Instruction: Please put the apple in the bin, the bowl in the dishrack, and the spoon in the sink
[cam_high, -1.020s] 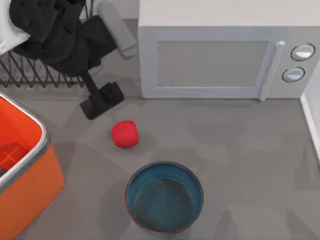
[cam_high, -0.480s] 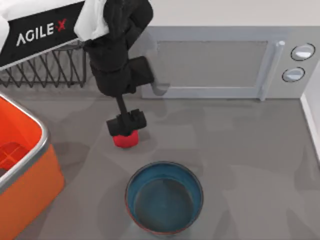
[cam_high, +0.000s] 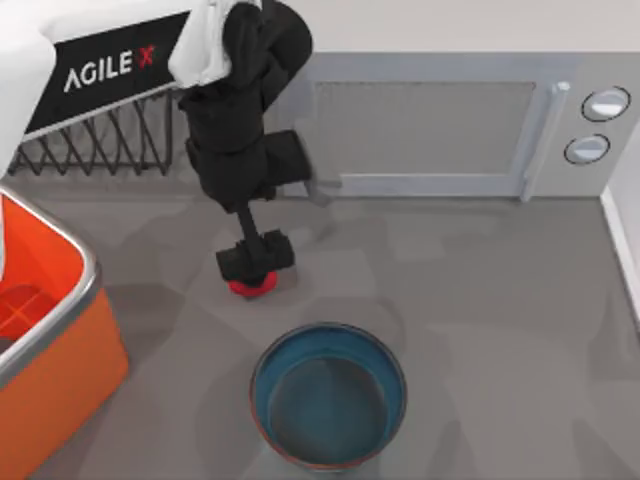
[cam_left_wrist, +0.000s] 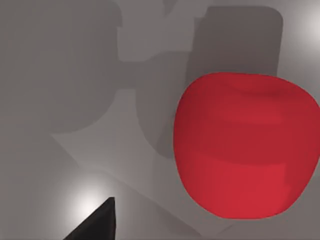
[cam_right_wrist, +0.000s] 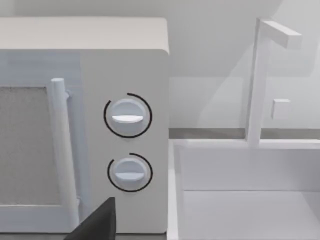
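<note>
1. Left gripper (cam_high: 254, 264): poised directly over the apple (cam_high: 252, 287), hiding most of it in the top view; whether its fingers are spread or clamped on the fruit cannot be told.
2. Apple, left wrist view (cam_left_wrist: 247, 145): resting on the grey table (cam_high: 480, 290), close under the camera, with one dark fingertip (cam_left_wrist: 97, 225) visible apart from it.
3. Bowl (cam_high: 328, 394): upright on the table, near the apple, teal inside with a reddish-brown rim.
4. Bin (cam_high: 50, 350): orange tub with a metal rim at the table's left edge.
5. Dishrack (cam_high: 100, 140): black wire rack at the rear left, partly covered by the left arm.
6. Microwave (cam_high: 450, 120): white, at the rear, door shut.
7. Right wrist view: microwave dials (cam_right_wrist: 127, 116) and a white sink (cam_right_wrist: 245, 200) with its faucet (cam_right_wrist: 260, 75) beside them; one dark fingertip (cam_right_wrist: 97, 222) of the right gripper shows.
</note>
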